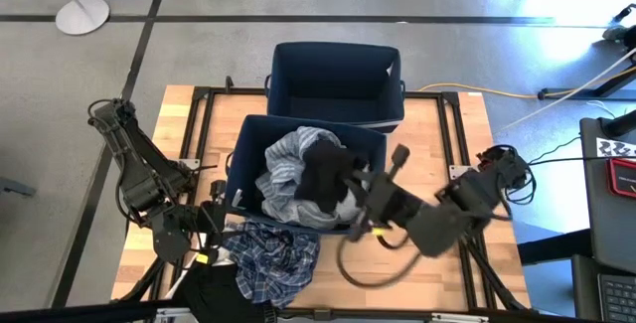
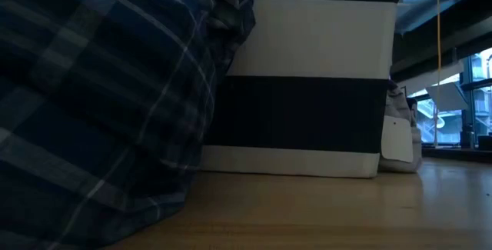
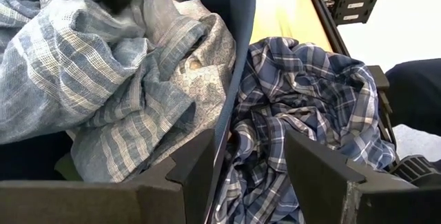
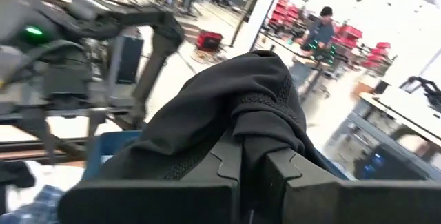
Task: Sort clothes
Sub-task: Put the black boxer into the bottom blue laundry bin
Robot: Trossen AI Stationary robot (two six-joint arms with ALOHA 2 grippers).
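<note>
Right gripper [image 1: 356, 172] over the near bin [image 1: 241, 154], fingers closed tight on a black garment [image 1: 323, 179]. In the right wrist view the black cloth [image 4: 234, 107] is bunched and pinched between the two dark fingers [image 4: 207, 182], no visible gap, and drapes down either side of them. It hangs just above the pile in the bin; contact with the pile cannot be judged from above.

Near bin contents: pale striped shirt [image 1: 288, 164] crumpled on the left side, a whitish piece [image 3: 200, 65] beside it against the bin wall.

Left gripper [image 1: 204, 226] low at the near-left corner of the table [image 1: 447, 134], fingers part open, holding nothing. In the left wrist view its fingers [image 3: 200, 158] straddle the bin wall [image 3: 241, 45], striped shirt [image 3: 89, 72] one side, plaid shirt [image 3: 303, 107] the other.

Plaid shirt [image 1: 273, 253] heaped on the table just outside the bin's near wall, touching it. It fills the left of the low view [image 2: 92, 104].

Far bin [image 1: 298, 75] sits behind the near one; inside looks bare, though shadowed.

A person [image 4: 322, 24] stands in the room beyond.
</note>
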